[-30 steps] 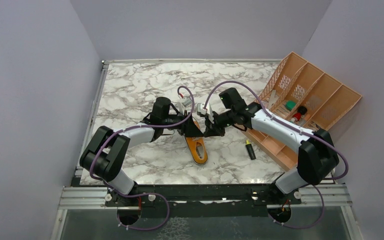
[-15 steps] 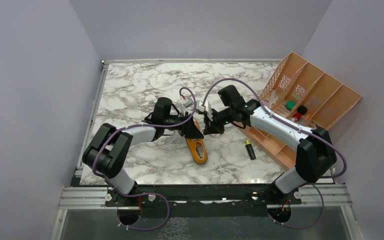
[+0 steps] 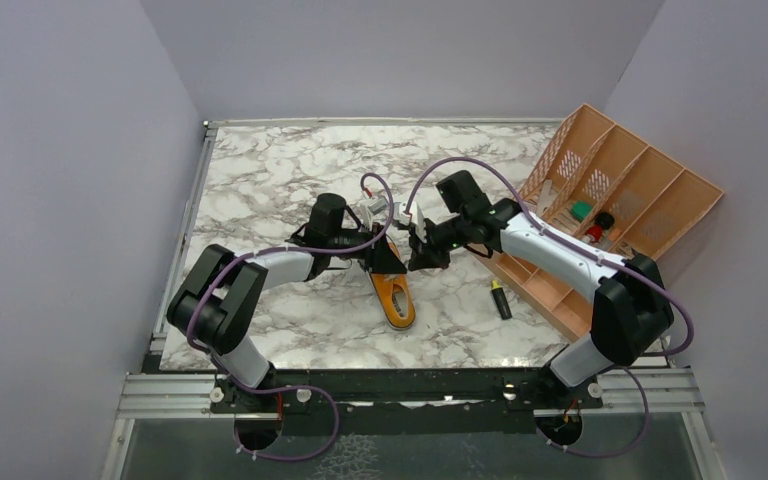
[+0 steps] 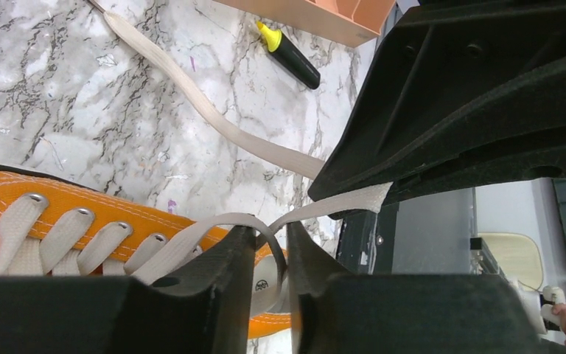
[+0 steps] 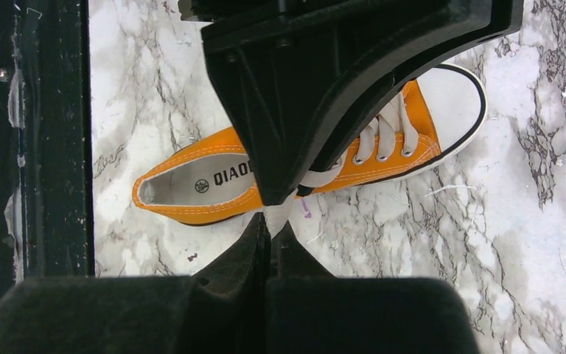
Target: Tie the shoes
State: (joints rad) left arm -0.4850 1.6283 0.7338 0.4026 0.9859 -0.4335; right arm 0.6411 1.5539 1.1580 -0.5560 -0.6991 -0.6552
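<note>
The orange shoe (image 3: 395, 298) with white toe cap lies on the marble table, toe pointing away from the arm bases; it also shows as shoe (image 5: 191, 188) and shoe (image 4: 15, 199). My left gripper (image 3: 385, 262) hovers over its laced part. In the left wrist view the left gripper (image 4: 269, 232) stands narrowly open, a white lace loop (image 4: 250, 220) curving down through the gap. My right gripper (image 3: 422, 260) sits just right of it. The right gripper (image 5: 269, 221) is shut on a lace end (image 5: 280, 210). A second lace strand (image 4: 191, 88) trails over the table.
A black-and-yellow highlighter (image 3: 501, 299) lies right of the shoe, also seen as highlighter (image 4: 291, 55). An orange divided rack (image 3: 610, 210) with small items leans at the right edge. Walls close in the table on three sides.
The left jaws have narrowed around the lace loop. Both grippers stay close together over the shoe; the right arm shifted slightly and keeps its grip.
</note>
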